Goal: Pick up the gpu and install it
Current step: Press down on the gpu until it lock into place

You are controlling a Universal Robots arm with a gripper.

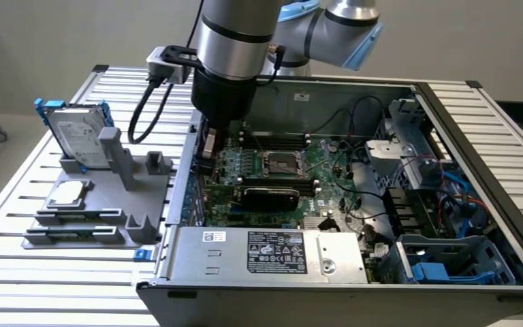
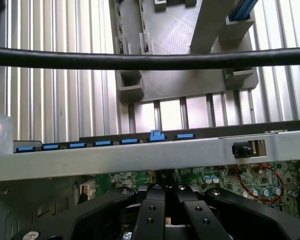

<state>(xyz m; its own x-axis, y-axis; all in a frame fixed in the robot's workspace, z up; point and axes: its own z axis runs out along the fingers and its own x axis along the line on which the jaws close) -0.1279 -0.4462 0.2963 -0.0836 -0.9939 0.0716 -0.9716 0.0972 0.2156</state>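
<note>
Black gripper (image 2: pixel 165 212) fingers sit clenched together just above the green motherboard (image 2: pixel 225 177), apparently holding nothing. Inside the open computer case (image 1: pixel 479 136), the gpu (image 1: pixel 266 197) lies across the board, seemingly seated.

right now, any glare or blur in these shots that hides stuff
Exterior view: even, soft light, the table slats bright but readable; the case interior is darker, its cables in shadow. Wrist view: the slats wash out into white glare, and a black cable crosses close to the lens, soft-edged and out of focus; the claw is dark with little surface detail.
</note>
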